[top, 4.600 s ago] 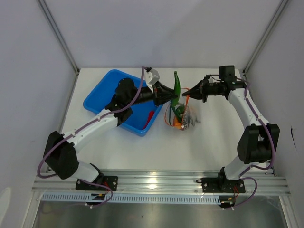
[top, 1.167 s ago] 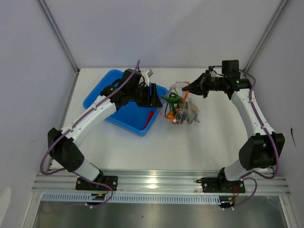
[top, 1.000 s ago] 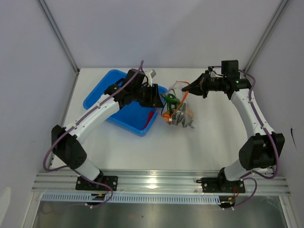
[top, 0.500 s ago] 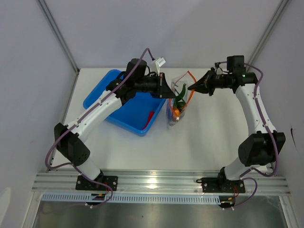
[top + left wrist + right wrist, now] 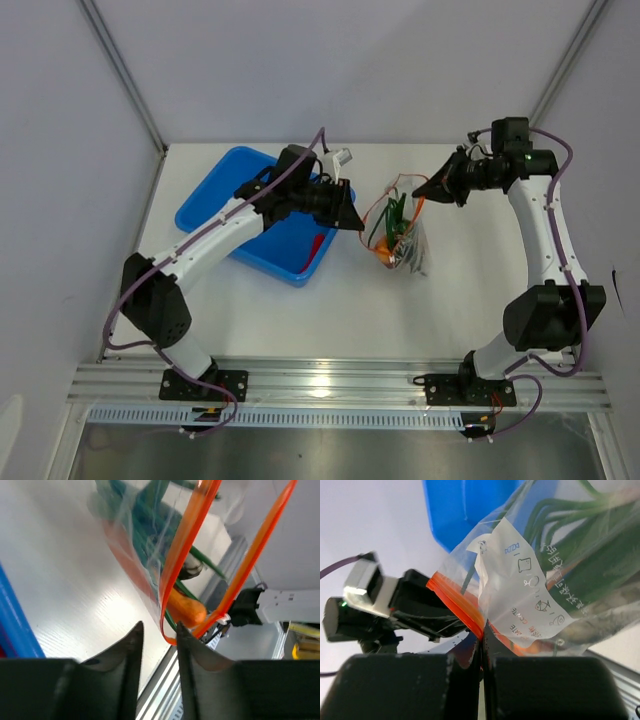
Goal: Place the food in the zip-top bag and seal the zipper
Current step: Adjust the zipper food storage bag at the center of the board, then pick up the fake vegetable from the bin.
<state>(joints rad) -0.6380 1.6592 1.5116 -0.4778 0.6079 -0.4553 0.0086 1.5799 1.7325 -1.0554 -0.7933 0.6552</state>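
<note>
Top external: zip-top bag [image 5: 412,250] is held mid-frame, food [image 5: 383,251] inside, right hand [image 5: 482,640] clamped on zipper [image 5: 455,600] corner. Left hand [image 5: 159,630] is parted around opposite zipper end; it is letting go there.

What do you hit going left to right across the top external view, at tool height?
blue tray → left tool → zip-top bag → right tool
</note>
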